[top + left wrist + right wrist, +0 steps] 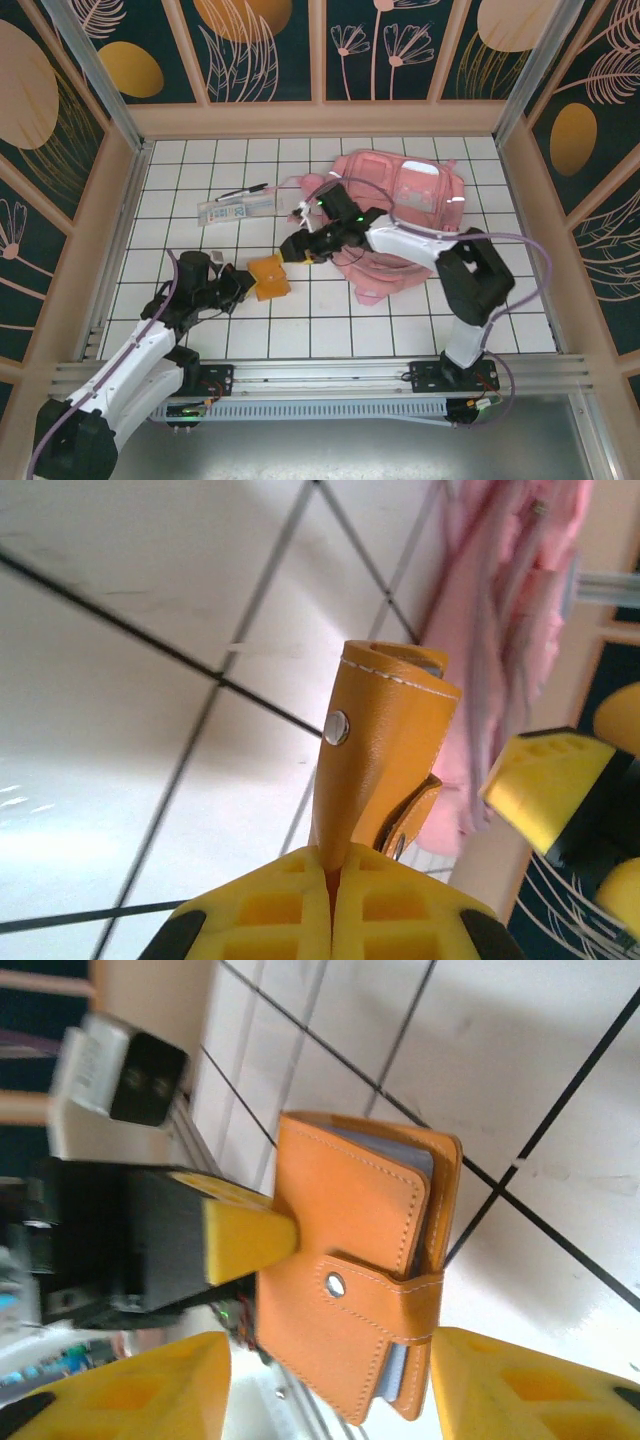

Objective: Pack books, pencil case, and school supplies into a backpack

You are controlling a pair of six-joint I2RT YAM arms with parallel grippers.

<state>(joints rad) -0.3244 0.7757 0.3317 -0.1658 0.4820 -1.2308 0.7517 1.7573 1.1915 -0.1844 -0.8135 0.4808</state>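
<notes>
Backpack first: the big pink fabric backpack (400, 215) with grey-white strips lies toward the far right corner of the white tiled tabletop (200, 330). The small clear rectangular pencil case (235, 210) lies near the far edge, left of the middle, well apart from it. The small orange-brown leather notebook (350, 1260) sits left of the tabletop's middle, pinched tight at one edge in my left claw (335, 870). My right claw (297, 248) is spread wide with one end of the notebook between its fingers, gripping nothing. I judge this a handover: close the right squarely across both covers, hold firm, and only then loosen the left. A thin black pen (243, 190) lies just beyond the case.
</notes>
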